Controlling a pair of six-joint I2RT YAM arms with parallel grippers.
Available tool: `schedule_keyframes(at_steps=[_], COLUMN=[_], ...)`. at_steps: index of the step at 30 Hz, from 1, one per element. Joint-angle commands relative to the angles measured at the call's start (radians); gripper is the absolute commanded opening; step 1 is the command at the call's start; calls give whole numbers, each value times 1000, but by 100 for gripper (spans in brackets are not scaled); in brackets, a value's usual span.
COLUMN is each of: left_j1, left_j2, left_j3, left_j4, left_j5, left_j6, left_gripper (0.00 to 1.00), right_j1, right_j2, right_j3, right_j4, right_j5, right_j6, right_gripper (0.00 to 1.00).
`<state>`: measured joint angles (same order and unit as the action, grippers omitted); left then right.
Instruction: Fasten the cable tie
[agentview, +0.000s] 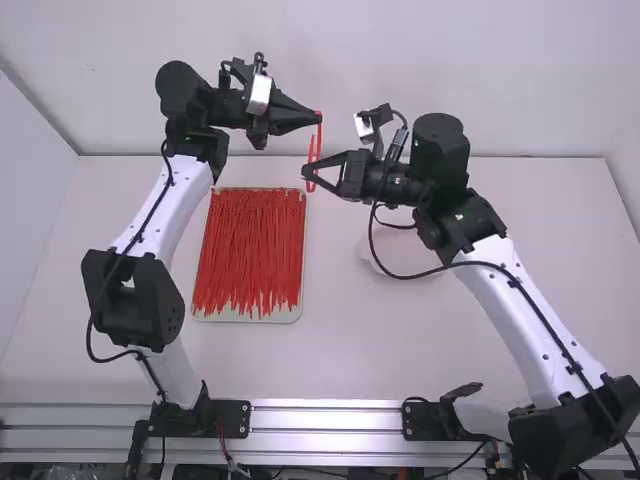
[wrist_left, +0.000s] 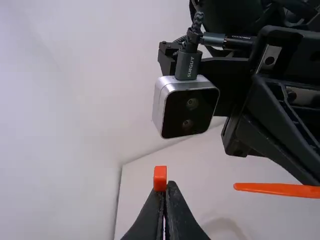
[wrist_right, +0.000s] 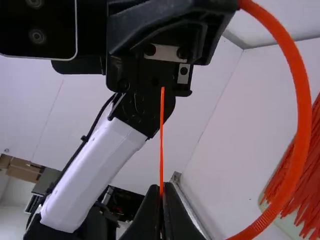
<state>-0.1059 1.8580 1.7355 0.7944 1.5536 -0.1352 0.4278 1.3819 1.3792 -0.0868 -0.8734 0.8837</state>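
Since the tie has to be closed on itself, both arms hold one red cable tie (agentview: 314, 150) in the air at upper centre of the high view, well above the table (agentview: 380, 340). The left tool (agentview: 308, 112) is pinched nearly shut on the tie's square head (wrist_left: 159, 177), which sticks out just past the fingertips, presumably to leave the slot free for the tail. The right tool (agentview: 312, 176) sits just below and to the right of it, its fingers closed narrow on the thin strap (wrist_right: 161, 140). That strap runs straight from the right fingertips toward the left tool. The rest of the tie bows out as a wide loop (wrist_right: 299, 100) at the right of the right wrist view. The tip has not entered the head; it is in plain view, free and short of it. Judgement: the step in hand is threading, and the tie is not yet cinched. Spare ties (agentview: 250, 250) lie in a flat pile on a pale tray (agentview: 250, 318), left of centre under the left arm, apart from both tools. Room: open air toward the right of the frame for a pull. The right wrist camera (wrist_left: 185, 107) sits near the left fingertips, so closing the gap further risks contact.
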Motion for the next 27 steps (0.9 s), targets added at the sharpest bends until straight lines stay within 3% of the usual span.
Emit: schedule_keyframes(at_steps=[1,27], left_j1=[-5,-13], left_j2=[4,4], left_j3=[-9,-9], left_j4=[4,7], left_j5=[12,12], left_j6=[-5,-6], left_gripper=[2,2], right_j1=[-3,-17], right_j2=[4,4], right_j3=[-6,-6], right_j4=[5,51], right_j5=[-12,39], right_j6=[-2,10], right_gripper=[0,0])
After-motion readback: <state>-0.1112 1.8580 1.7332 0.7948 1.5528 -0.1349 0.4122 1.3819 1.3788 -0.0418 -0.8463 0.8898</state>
